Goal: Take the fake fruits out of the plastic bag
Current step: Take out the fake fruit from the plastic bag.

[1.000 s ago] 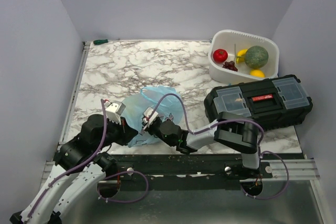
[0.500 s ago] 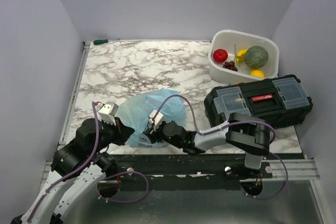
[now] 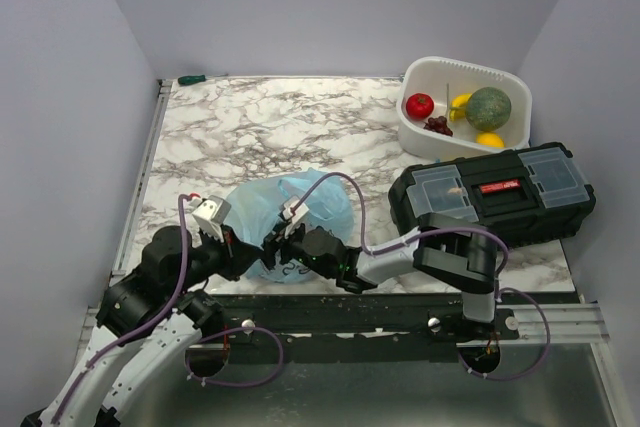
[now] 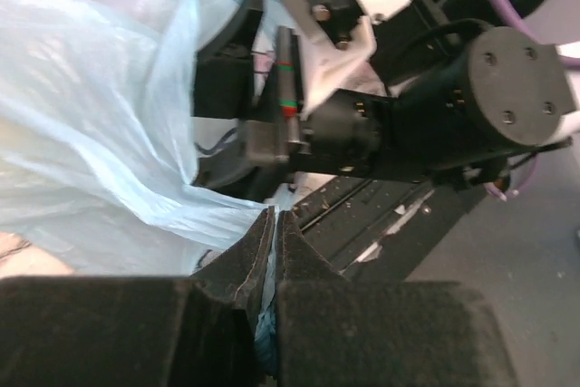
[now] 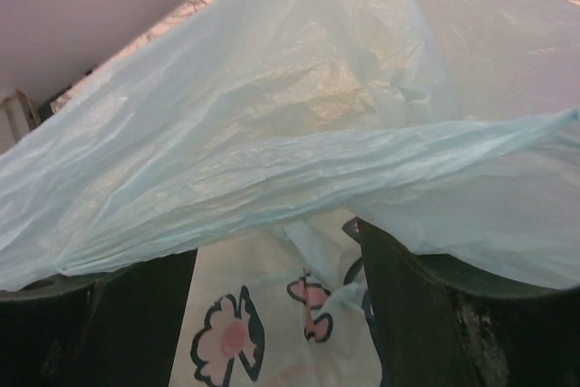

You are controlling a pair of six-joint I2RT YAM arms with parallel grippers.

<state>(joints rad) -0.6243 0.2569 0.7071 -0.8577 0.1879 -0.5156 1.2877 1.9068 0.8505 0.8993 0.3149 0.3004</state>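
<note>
- Light-blue and crinkly, the plastic bag (image 3: 300, 197) lies bunched at the near edge of the marble table (image 3: 250, 127). That is lower centre in the overhead frame, and both arms reach into its near side.
- In its own wrist view the left gripper (image 4: 275, 221) has its dark fingers pressed together, with a thin fold of the bag's edge pinched between them. The finger bodies fill the bottom of that frame, so I can't judge how much film is caught.
- The right gripper (image 5: 272, 314) has its fingers wide apart, at the lower left and lower right of its wrist view, with nothing clamped. A sheet of bag film drapes across above them and hides the tips.
- Under that sheet I can see a pink-and-white flower print (image 5: 231, 333), cut off by the bottom edge.
- From overhead, both sets of fingertips are lost against the bag and the black arm links.
- The fake fruits sit in a white tub (image 3: 455, 65) at upper right, well apart from the bag: red tomato (image 3: 420, 105), yellow banana (image 3: 460, 102), green melon (image 3: 489, 107), citrus (image 3: 490, 139) and grape bunch (image 3: 438, 126). The grape bunch is small and dark, so it is hard to resolve.
- A black toolbox (image 3: 490, 192) lies just in front of the tub.
- I cannot tell whether anything is inside the bag.
</note>
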